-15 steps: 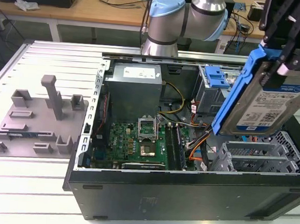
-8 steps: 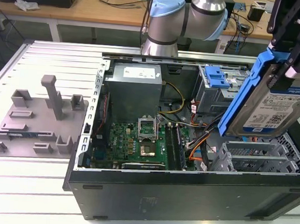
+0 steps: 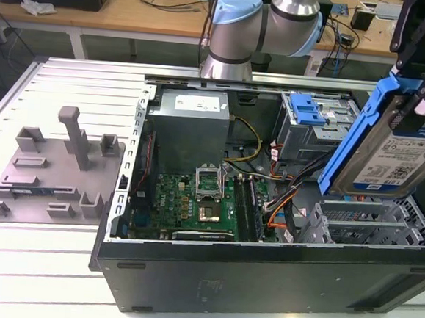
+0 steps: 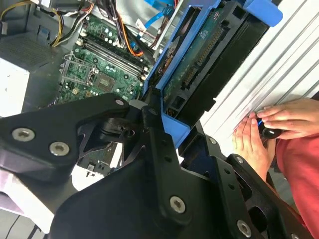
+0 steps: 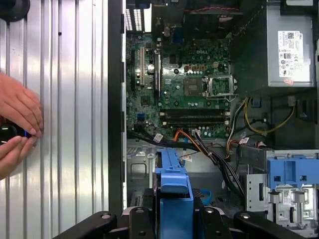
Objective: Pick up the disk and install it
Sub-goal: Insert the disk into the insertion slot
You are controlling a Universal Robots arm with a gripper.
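Your exterior view looks down on the open computer case (image 3: pixel 262 281), arm (image 3: pixel 237 28) at 12 o'clock; both wrist views, closer, share its motherboard (image 5: pixel 184 89).

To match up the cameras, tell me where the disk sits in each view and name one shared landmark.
Exterior view: the disk at the exterior view's right, tilted above the open case.
Second wrist view: its circuit-board side, framed in blue, beside the motherboard.
First wrist view: edge-on, blue bracket facing the camera.
Shared landmark: the motherboard.

The disk (image 3: pixel 388 171) is dull silver metal with a glossy paper label (image 3: pixel 420 146), framed in smooth blue plastic. Beside the matt black case (image 3: pixel 262 273), the tray (image 3: pixel 41 190) is matt grey plastic on the ribbed metal table (image 3: pixel 79 75).
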